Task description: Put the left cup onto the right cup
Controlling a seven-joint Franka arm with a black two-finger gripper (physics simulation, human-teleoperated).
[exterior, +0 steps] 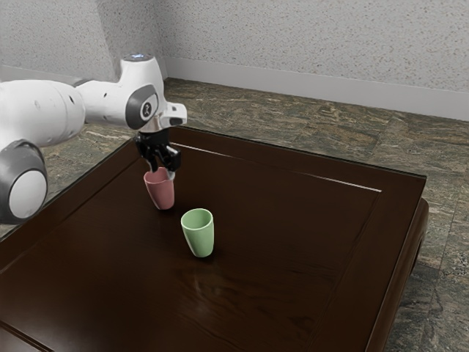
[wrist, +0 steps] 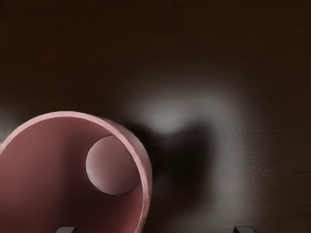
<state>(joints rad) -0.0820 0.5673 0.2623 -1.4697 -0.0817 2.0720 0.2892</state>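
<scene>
Nearest, on the dark wooden table, stands the green cup – upright, mouth open to the top, nothing touching it. Everything else is placed from it.

Just behind the green cup, toward the exterior view's left, is the pink cup. The two are near each other but clearly apart, with bare tabletop between them. The pink cup is upright, like the green cup; whether its base rests on the wood I cannot tell.

Directly over the pink cup's rim, so above and behind the green cup, hangs the black gripper, pointing down. Its fingers are spread. In the wrist view the pink cup sits under the hand with its inside and round bottom showing, and one fingertip lies over the cup's mouth while the other is well outside its wall – so they are not clamped on the cup.

Farther back from the green cup, the white arm runs off toward the exterior view's left. Beyond the table lie the marbled stone floor and the pale speckled wall.
</scene>
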